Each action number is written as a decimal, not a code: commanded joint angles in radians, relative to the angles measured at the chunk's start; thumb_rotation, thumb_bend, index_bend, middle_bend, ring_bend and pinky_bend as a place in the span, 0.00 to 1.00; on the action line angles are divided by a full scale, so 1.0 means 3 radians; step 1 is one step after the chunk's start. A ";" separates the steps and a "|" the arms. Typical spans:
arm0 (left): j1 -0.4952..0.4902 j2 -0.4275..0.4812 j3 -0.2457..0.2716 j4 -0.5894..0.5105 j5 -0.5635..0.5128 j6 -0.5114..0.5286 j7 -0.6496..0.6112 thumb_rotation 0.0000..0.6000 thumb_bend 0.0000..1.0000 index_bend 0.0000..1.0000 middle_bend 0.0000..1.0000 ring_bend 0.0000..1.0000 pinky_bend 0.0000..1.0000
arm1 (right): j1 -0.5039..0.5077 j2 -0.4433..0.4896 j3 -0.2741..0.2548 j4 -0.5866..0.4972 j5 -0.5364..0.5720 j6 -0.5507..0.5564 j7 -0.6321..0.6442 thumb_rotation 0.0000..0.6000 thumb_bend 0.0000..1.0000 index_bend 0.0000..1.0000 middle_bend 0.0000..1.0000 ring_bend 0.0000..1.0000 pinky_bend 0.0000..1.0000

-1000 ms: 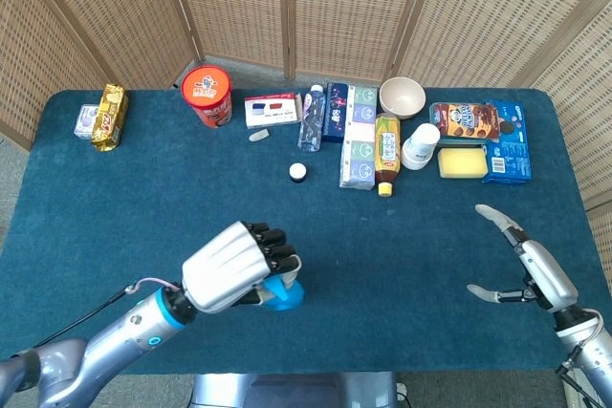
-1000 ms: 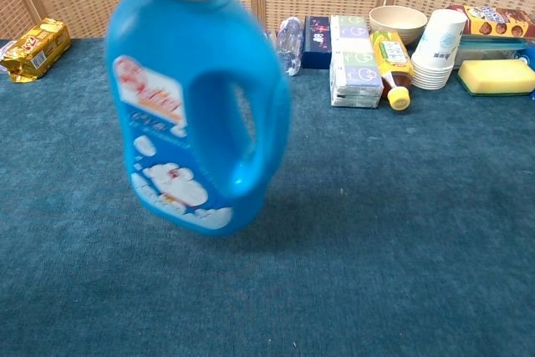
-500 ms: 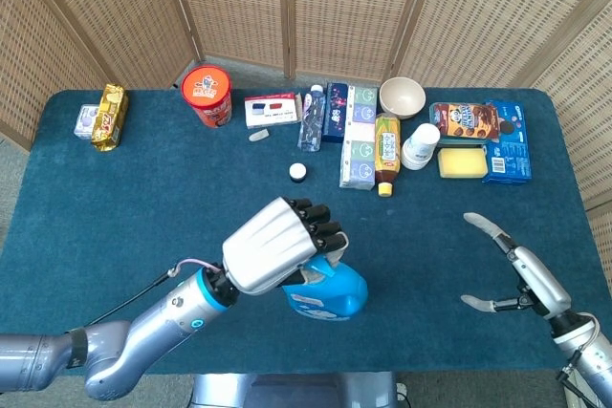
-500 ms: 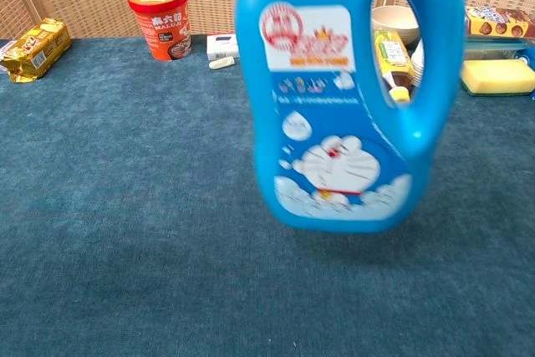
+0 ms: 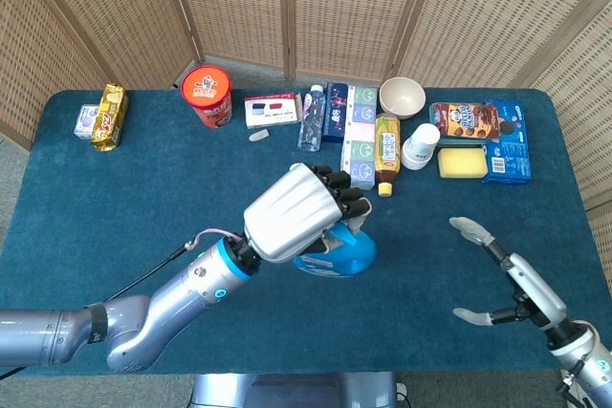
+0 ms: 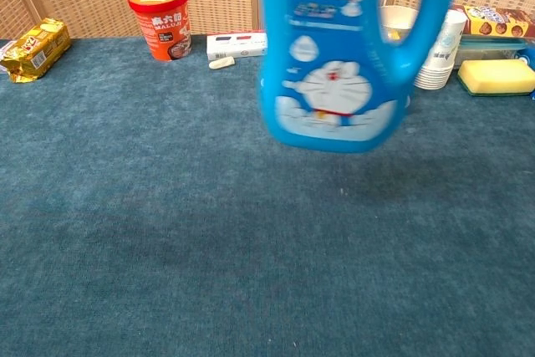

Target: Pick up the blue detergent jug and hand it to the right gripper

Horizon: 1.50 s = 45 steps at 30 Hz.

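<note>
One jug [image 5: 337, 253], upright, clear of the table [image 5: 115, 198], gripped from the side by left robot hand [image 5: 298, 209]. Right robot hand [image 5: 497, 279]: fingers apart, empty, well to the jug's right.

Beyond the left hand stand a red tub [image 5: 207, 95], a bowl [image 5: 402, 96] and a yellow sponge [image 5: 462, 162].

A bench [image 5: 115, 198] covered in dark blue carpet carries a row of goods along its far edge. At the far left lies a gold snack packet [image 5: 110, 116], then a red tub [image 5: 207, 94], a flat white box [image 5: 271, 108] and a small white cap [image 5: 298, 172] nearer in. Further right stand a tan bowl [image 5: 402, 96], a brown bottle [image 5: 386, 153] lying flat, stacked white cups [image 5: 420, 145], a yellow sponge [image 5: 462, 161] and a blue biscuit pack [image 5: 508, 160]
</note>
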 commanded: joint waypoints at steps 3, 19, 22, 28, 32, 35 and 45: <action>-0.0069 0.0004 0.0005 0.0118 -0.0057 -0.0013 -0.0128 1.00 0.45 0.72 0.64 0.53 0.68 | 0.0252 0.0014 0.0111 -0.0189 0.0160 -0.0316 -0.0176 1.00 0.00 0.00 0.00 0.00 0.00; -0.0309 -0.0078 -0.0004 0.0264 -0.0192 0.0002 -0.0195 1.00 0.45 0.72 0.64 0.53 0.68 | 0.0667 -0.0044 0.0430 -0.0594 0.0808 -0.0944 -0.0670 1.00 0.00 0.00 0.00 0.00 0.00; -0.0352 -0.0119 0.0007 0.0274 -0.0215 0.0035 -0.0172 1.00 0.45 0.72 0.64 0.53 0.68 | 0.0696 -0.0152 0.0509 -0.0709 0.0997 -0.0982 -0.0877 1.00 0.00 0.00 0.00 0.00 0.00; -0.0438 -0.0182 0.0002 0.0276 -0.0281 0.0086 -0.0135 1.00 0.45 0.72 0.64 0.53 0.68 | 0.0715 -0.0360 0.0632 -0.0759 0.1272 -0.0973 -0.1204 1.00 0.00 0.00 0.05 0.00 0.00; -0.0478 -0.0186 0.0001 0.0244 -0.0300 0.0118 -0.0074 1.00 0.45 0.72 0.64 0.53 0.68 | 0.0709 -0.0464 0.0674 -0.0749 0.1380 -0.0960 -0.1375 1.00 0.16 0.00 0.13 0.06 0.04; -0.0495 -0.0176 0.0008 0.0212 -0.0330 0.0139 -0.0040 1.00 0.45 0.72 0.64 0.53 0.68 | 0.0698 -0.0510 0.0688 -0.0744 0.1412 -0.0962 -0.1435 1.00 0.31 0.01 0.19 0.11 0.07; -0.0571 -0.0238 0.0022 0.0232 -0.0374 0.0205 -0.0017 1.00 0.45 0.72 0.64 0.53 0.68 | 0.0661 -0.0545 0.0751 -0.0836 0.1406 -0.0938 -0.1411 1.00 0.36 0.03 0.27 0.17 0.08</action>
